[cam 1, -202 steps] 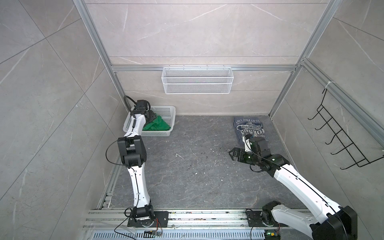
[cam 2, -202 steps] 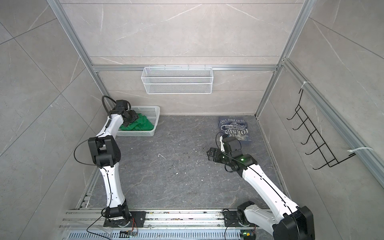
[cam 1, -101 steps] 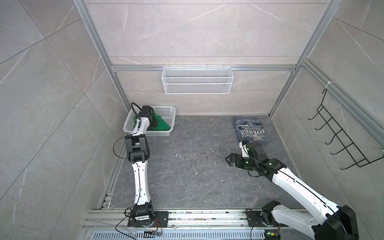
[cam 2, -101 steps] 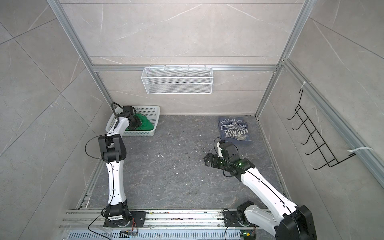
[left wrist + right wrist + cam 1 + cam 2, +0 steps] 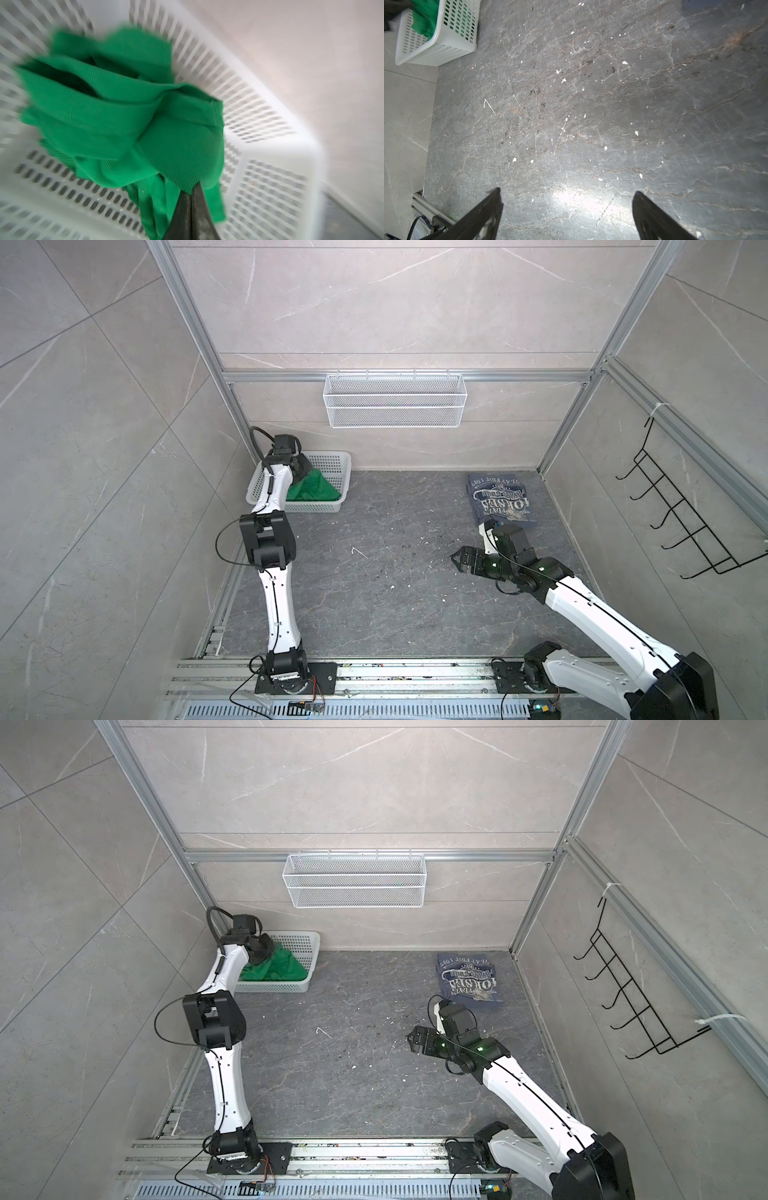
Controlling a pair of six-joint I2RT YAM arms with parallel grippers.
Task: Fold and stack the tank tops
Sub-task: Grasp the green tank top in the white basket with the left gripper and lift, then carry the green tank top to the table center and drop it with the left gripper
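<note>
Green tank top (image 5: 124, 116): sitting bunched in white basket (image 5: 270, 166); left gripper (image 5: 192, 187) is pinching a fold, so this looks like the pick-up step. Slate-blue tank top (image 5: 500, 499): lying folded, far right. Right gripper (image 5: 567, 190): gaping, empty. Next: probably lifting the green one clear.

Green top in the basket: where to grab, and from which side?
A raised fold on top of the green top, from above: it is bunched up, and the basket walls block the sides. The left gripper is shut on such a fold.
</note>
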